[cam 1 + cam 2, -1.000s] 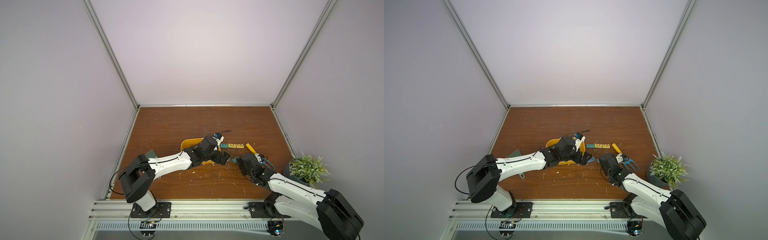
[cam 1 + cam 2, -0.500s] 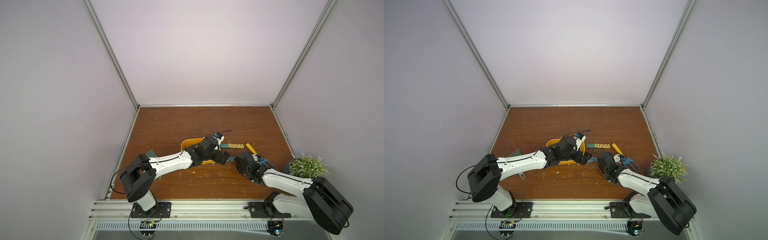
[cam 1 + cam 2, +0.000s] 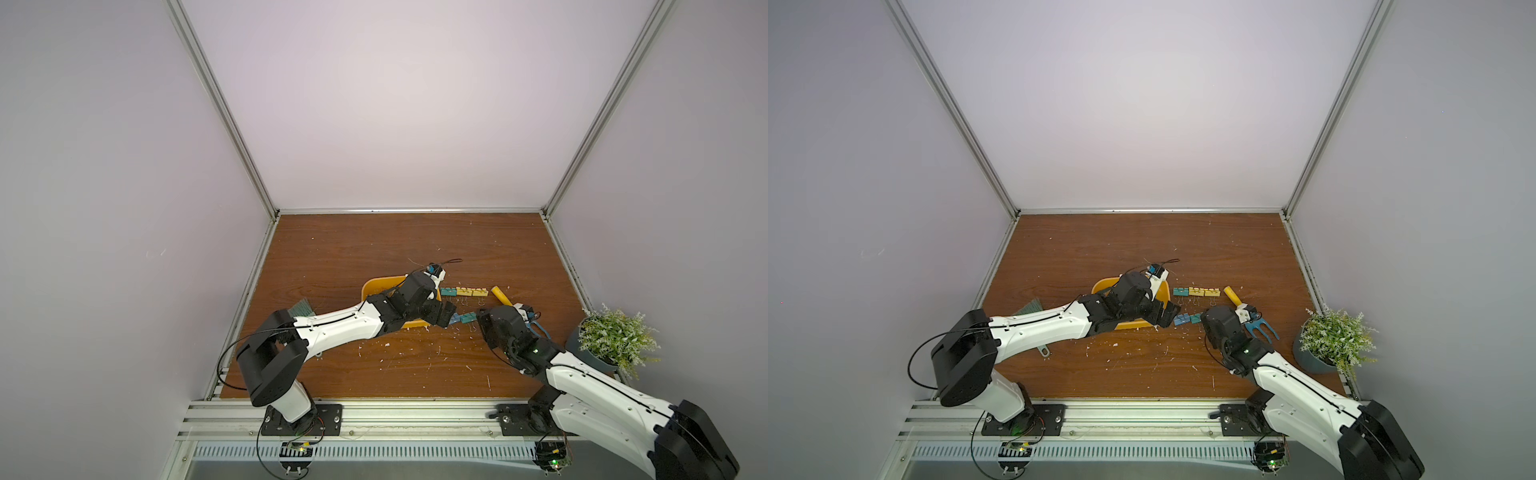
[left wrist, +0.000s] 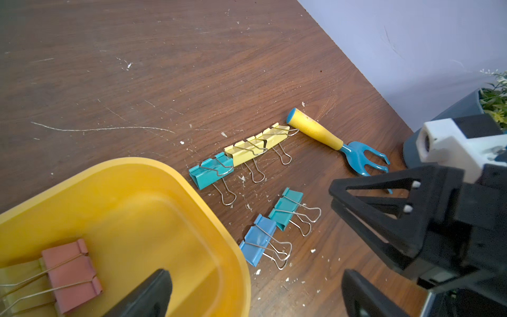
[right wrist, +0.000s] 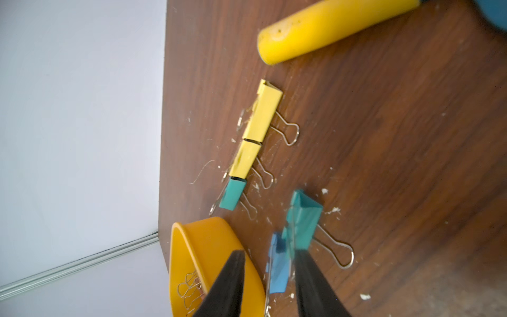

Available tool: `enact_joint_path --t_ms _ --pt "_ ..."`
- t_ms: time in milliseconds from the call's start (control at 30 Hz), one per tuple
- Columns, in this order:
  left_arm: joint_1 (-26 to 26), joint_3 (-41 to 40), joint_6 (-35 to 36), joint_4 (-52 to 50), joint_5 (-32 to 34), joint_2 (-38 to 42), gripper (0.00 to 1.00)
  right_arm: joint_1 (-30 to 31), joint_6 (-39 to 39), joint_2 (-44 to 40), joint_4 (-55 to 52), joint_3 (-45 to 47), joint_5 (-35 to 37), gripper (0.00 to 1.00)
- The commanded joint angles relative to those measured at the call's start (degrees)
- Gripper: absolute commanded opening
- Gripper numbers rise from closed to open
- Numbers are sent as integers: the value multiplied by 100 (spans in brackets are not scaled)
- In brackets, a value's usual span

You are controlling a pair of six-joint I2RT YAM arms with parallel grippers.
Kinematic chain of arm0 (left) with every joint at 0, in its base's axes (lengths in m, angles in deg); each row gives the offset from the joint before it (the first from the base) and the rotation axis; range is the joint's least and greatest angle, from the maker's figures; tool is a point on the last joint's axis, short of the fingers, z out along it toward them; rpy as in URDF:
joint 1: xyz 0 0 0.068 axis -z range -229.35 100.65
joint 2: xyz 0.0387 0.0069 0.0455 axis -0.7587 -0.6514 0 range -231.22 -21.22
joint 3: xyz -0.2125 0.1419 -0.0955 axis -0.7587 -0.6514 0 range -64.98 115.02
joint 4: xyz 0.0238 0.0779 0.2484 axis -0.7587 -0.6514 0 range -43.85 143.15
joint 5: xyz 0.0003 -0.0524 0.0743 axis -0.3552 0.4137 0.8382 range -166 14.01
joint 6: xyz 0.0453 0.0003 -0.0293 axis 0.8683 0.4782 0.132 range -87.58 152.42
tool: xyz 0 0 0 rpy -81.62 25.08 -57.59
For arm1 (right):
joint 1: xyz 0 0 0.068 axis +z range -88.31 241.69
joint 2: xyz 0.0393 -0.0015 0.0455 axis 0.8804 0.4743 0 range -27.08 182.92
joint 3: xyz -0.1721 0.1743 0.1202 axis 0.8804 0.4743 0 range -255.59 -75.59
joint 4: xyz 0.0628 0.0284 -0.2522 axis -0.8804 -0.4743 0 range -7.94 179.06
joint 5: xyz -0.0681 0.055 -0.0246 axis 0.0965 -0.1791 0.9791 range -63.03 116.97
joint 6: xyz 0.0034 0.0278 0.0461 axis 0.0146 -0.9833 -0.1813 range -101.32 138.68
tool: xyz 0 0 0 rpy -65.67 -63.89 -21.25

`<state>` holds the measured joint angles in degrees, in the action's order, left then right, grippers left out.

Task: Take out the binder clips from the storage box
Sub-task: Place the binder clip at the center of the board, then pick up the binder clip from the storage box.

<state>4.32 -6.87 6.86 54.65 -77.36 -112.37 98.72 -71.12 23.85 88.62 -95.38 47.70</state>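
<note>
- Left wrist view: the box (image 4: pixel 153 167) holds a pink clip (image 4: pixel 71 274) lying on a yellow clip (image 4: pixel 24 285) at one end; the rest of its floor seen here is bare, so I judge the filling under way but not done
- Left gripper (image 4: pixel 255 274) hangs over the box's 4 o'clock corner in both top views, jaws spread wide with nothing between them, likely poised for the next pick
- A row of three clips (image 4: pixel 241 149), one teal and two yellow end to end, lies on the table (image 4: pixel 137 68) at the box's 3 o'clock
- A blue clip (image 4: pixel 259 241) and a teal clip (image 4: pixel 286 208) lie touching at the box's 4 o'clock, just outside its rim
- Right gripper (image 5: pixel 269 255) sits low at that pair's 3 o'clock, jaws partly parted and gripping nothing; the blue clip shows flat on the wood through the gap, which reads as a set-down spot
- Grouping near the box probably keeps each carry short
- Fork (image 4: pixel 315 129) lies at the row's 3 o'clock, handle end just beside the row, so a wide swing there could knock it
</note>
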Motion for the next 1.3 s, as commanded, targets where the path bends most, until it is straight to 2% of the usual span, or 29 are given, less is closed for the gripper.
enact_joint_path --t_ms 0,167,300,500,633,767,933,1167,1267 --pt "25 -120 -62 54 388 267 100 -17 1345 -195 179 -180 145 35" --pt "-98 -462 -233 235 695 656 100 -20 2263 126 352 -675 -216 35" --pt "-311 -915 -543 444 923 1119 100 -12 3184 766 822 -1150 -1238 34" --pt "-683 -1810 -923 928 1276 2012 100 -5 3805 2319 734 -2268 -2861 32" --pt "-798 -2142 -1014 792 1509 2446 100 136 4130 3137 510 -2911 -3416 30" --pt "-1007 -2380 -1200 561 1505 2734 100 307 4363 3708 236 -3449 -3558 29" --pt "-1278 -2690 -1452 576 1380 3043 100 469 4578 4436 -356 -4240 -3371 28" --pt "-1367 -2675 -1458 417 1504 3113 100 661 5291 5587 -1851 -5850 -2589 27" --pt "-1377 -2656 -1443 380 1512 3123 100 713 5509 5950 -2200 -6330 -2495 28"
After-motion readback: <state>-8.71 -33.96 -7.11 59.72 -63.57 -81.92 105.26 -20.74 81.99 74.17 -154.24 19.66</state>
